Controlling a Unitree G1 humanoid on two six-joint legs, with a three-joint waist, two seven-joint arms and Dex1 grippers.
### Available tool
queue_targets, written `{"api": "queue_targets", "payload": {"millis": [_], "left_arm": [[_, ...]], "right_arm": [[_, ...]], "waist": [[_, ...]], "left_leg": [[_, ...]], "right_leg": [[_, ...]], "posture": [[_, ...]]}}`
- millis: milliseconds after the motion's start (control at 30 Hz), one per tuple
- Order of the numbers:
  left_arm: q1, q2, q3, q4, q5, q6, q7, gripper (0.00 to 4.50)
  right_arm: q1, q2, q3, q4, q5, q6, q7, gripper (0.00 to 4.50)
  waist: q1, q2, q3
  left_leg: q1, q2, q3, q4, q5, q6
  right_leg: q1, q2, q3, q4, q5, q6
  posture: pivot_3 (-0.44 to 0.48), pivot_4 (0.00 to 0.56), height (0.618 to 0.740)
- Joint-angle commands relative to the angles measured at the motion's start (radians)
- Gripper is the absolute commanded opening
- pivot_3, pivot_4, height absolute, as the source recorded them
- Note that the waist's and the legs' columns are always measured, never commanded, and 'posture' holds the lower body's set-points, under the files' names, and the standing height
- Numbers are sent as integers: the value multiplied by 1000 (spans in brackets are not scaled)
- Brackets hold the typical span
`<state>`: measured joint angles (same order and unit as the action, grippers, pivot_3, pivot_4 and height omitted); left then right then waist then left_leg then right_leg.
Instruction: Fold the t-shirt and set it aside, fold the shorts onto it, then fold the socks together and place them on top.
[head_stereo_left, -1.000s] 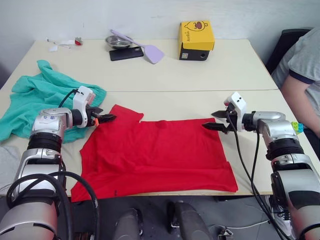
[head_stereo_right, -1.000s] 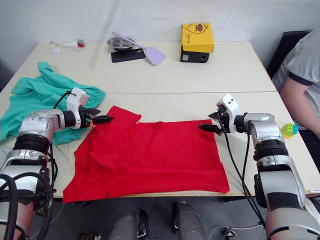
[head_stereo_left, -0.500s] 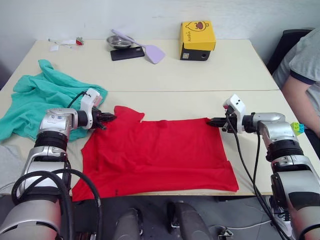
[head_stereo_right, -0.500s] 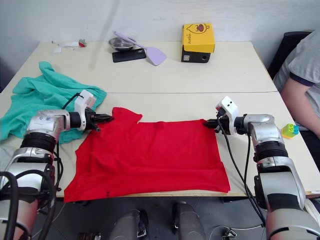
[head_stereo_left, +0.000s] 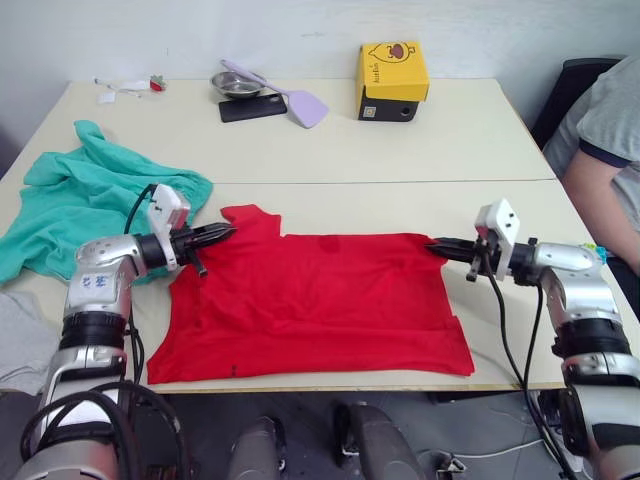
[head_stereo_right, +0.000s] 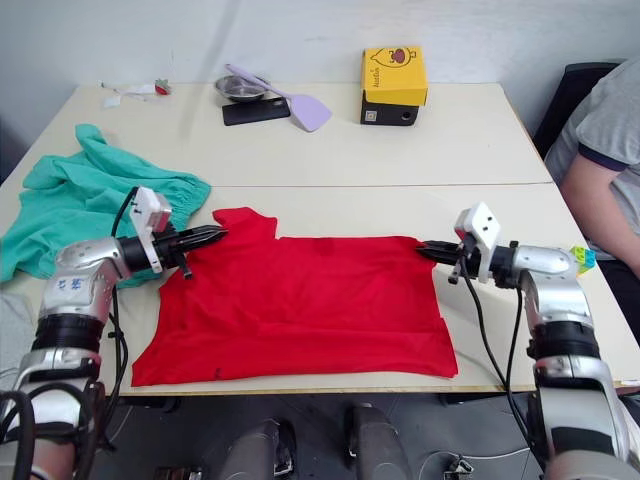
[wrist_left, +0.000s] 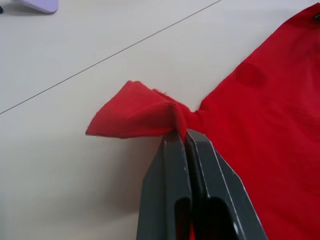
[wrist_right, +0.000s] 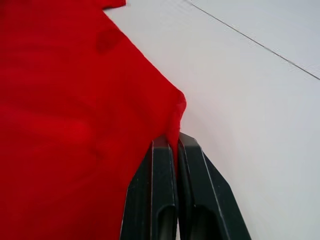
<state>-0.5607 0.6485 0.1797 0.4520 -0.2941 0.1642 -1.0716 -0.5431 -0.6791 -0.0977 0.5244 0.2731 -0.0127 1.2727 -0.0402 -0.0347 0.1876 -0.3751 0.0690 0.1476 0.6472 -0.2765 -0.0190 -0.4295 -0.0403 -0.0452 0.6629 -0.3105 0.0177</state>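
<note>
- Head camera, my overview: the t-shirt (head_stereo_left: 315, 300) lies spread flat on the near half of the table (head_stereo_left: 420, 150), its lower hem toward the right. I see the left gripper (head_stereo_left: 218, 234) at the shirt's far left corner, by the sleeve, and the right gripper (head_stereo_left: 440, 246) at the far right corner. Both sets of fingers are pressed together on red cloth.
- Same view, other items: the shorts (head_stereo_left: 80, 205) sit crumpled on the table's left side, just behind my left arm and apart from the shirt. A grey cloth (head_stereo_left: 18, 335) hangs at the table's near left edge; I cannot tell whether it is the socks. On the far half I see a yellow box (head_stereo_left: 393, 80), a black phone (head_stereo_left: 252, 107), a small metal bowl (head_stereo_left: 236, 84) and a lilac spatula (head_stereo_left: 290, 95). A person (head_stereo_left: 605, 150) in a grey shirt sits at the right, and a small coloured block (head_stereo_left: 597, 254) lies beside my right arm.
- Left wrist camera: the two dark fingers (wrist_left: 170, 185) are closed with a bunched fold of the t-shirt (wrist_left: 250, 130) pinched at their tips; the sleeve flares out past them onto the bare tabletop.
- Right wrist camera: the fingers (wrist_right: 160, 200) are clamped on the shirt's corner (wrist_right: 75, 125), a thin edge of red cloth caught between them, with the rest lying flat to one side.
</note>
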Motion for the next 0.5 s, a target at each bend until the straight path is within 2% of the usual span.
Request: {"api": "queue_targets", "payload": {"millis": [33, 300, 500], "left_arm": [[85, 34, 44, -149, -44, -9, -4, 26], [208, 77, 118, -273, -102, 14, 11, 26], [299, 105, 112, -313, -96, -20, -7, 26]], "right_arm": [[58, -41, -48, -76, 41, -29, 27, 0], [170, -59, -75, -138, 76, -66, 48, 0], [255, -53, -55, -168, 58, -130, 55, 0]], "waist": [[1, 0, 0], [5, 0, 0], [6, 0, 0]], "left_leg": [[1, 0, 0, -1, 0, 0], [2, 0, -1, -1, -1, 1], [2, 0, -1, -2, -2, 1]], "right_leg": [[1, 0, 0, 0, 0, 0], [2, 0, 0, 0, 0, 0], [2, 0, 0, -2, 0, 0]], "posture": [[0, 150, 740], [0, 150, 740], [0, 150, 740]]}}
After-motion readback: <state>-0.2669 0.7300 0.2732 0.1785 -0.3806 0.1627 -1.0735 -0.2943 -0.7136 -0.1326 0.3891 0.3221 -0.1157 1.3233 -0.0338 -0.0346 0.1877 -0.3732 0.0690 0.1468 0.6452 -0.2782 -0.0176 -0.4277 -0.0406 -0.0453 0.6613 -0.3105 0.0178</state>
